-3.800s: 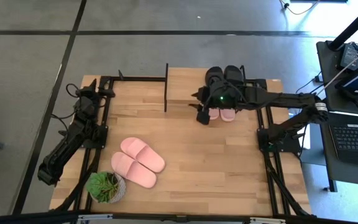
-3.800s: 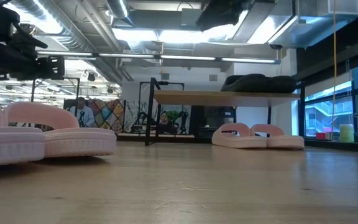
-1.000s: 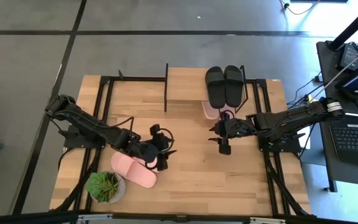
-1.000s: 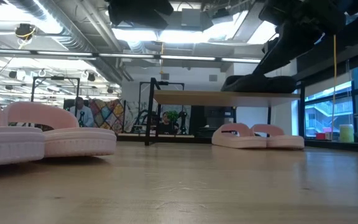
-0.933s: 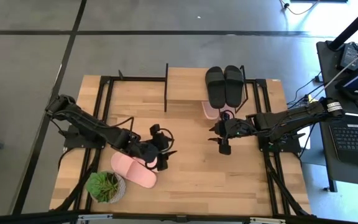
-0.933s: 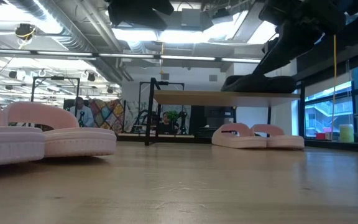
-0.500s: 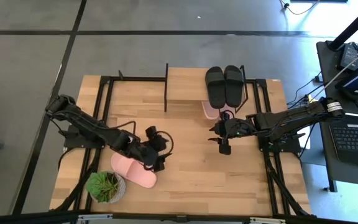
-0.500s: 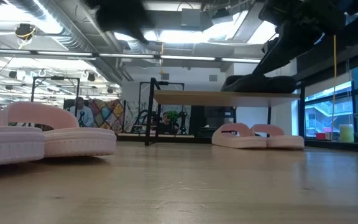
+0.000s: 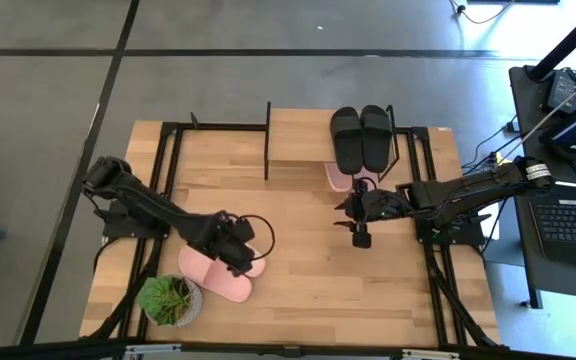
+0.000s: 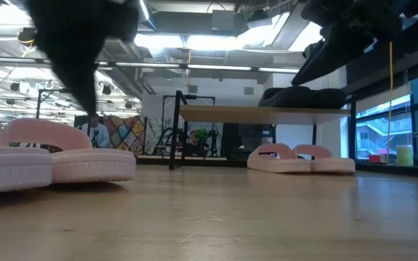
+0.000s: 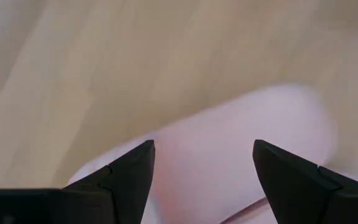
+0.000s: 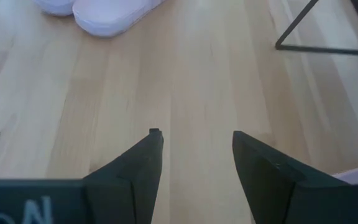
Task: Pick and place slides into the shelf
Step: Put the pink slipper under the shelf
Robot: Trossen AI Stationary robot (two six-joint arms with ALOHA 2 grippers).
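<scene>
Two light pink slides (image 9: 214,276) lie side by side at the table's near left, soles down. My left gripper (image 9: 240,254) hangs open just above the farther one (image 11: 229,149), pointing steeply down, a finger on either side of it and touching nothing; it hides most of that slide from above. In the low view it is a dark blur (image 10: 85,65) over the pair (image 10: 56,156). The shelf (image 9: 303,140) stands at the far edge, with two black slides (image 9: 360,135) on top and a pink pair (image 9: 350,181) under it. My right gripper (image 9: 360,237) waits open over bare wood (image 12: 194,143).
A small potted green plant (image 9: 169,300) stands at the near left corner, close to the pink pair. Black frame rails (image 9: 158,200) run along both sides of the tabletop. Bare wood lies between the two grippers and the near edge.
My left gripper has come down and moved in from the table's left edge, over the pink pair, and has tipped from slanting to pointing steeply down. The slides have not moved. My right arm has come down and moved back from the shelf.
</scene>
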